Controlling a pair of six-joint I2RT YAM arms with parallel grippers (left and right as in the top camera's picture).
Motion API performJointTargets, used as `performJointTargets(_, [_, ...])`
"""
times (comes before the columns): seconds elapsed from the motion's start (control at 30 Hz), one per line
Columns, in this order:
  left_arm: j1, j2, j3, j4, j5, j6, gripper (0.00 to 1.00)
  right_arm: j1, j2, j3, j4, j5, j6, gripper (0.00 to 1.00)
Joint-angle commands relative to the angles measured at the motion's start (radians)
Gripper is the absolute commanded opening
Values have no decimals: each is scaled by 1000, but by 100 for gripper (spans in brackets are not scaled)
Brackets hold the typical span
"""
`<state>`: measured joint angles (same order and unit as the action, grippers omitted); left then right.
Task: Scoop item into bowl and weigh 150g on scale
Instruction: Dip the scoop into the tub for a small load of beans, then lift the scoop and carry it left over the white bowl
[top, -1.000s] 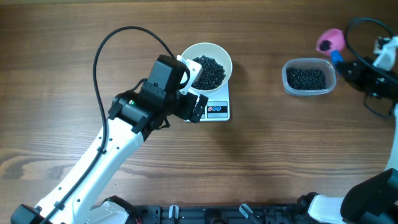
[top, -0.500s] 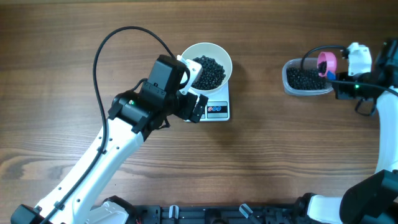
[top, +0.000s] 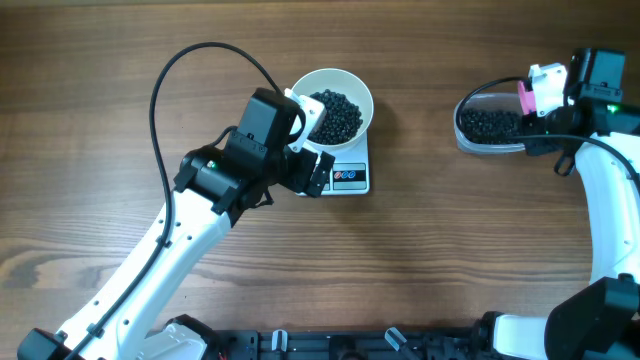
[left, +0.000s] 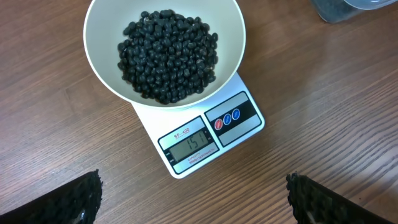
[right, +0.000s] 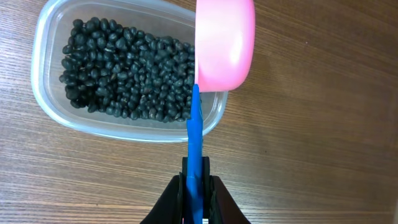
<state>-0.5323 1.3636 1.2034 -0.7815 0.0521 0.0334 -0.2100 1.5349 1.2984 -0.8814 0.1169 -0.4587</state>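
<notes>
1. A dark heap of beans (left: 168, 56) fills the white bowl (left: 231, 31), which sits on the scale (left: 211, 134). The display (left: 189, 144) appears to read 151.
2. The left gripper (left: 194, 200) hovers just beside the scale's front edge, fingers spread wide and holding nothing.
3. Well apart on the right side, more beans lie in a clear tub (right: 53, 115) on the wooden table (top: 450, 250).
4. The right gripper (right: 194, 186) is clenched on the blue handle of a pink scoop (right: 225, 43), whose cup hangs over the tub's end.
</notes>
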Motion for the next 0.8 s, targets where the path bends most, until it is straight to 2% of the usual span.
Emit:
performJointTargets(0.0, [-7, 6, -6, 0, 14, 15, 100, 2, -22, 5, 5, 21, -10, 4])
performJointTargets(0.1, [-7, 6, -6, 0, 14, 15, 100, 2, -22, 5, 6, -6, 3, 4])
performJointTargets(0.2, [-7, 6, -6, 0, 14, 15, 100, 2, -22, 5, 6, -251, 109, 4])
performJointTargets(0.27, [-6, 6, -6, 0, 14, 15, 100, 2, -22, 5, 19, -420, 127, 4])
performJointTargets(0.33, [-6, 6, -6, 0, 14, 15, 100, 2, -26, 5, 62, -516, 194, 4])
performJointTargets(0.4, [-7, 6, -6, 0, 14, 15, 100, 2, -35, 5, 158, -565, 294, 4])
performJointTargets(0.47, [-7, 6, -7, 0, 14, 15, 100, 2, -40, 5, 243, -610, 333, 4])
performJointTargets(0.6, [-7, 6, -6, 0, 14, 15, 100, 10, -37, 5, 489, -840, 482, 4])
performJointTargets(0.67, [-7, 6, -6, 0, 14, 15, 100, 30, -35, 5, 576, -871, 554, 4])
performJointTargets(0.77, [-7, 6, -7, 0, 14, 15, 100, 119, -35, 5, 599, -870, 525, 4])
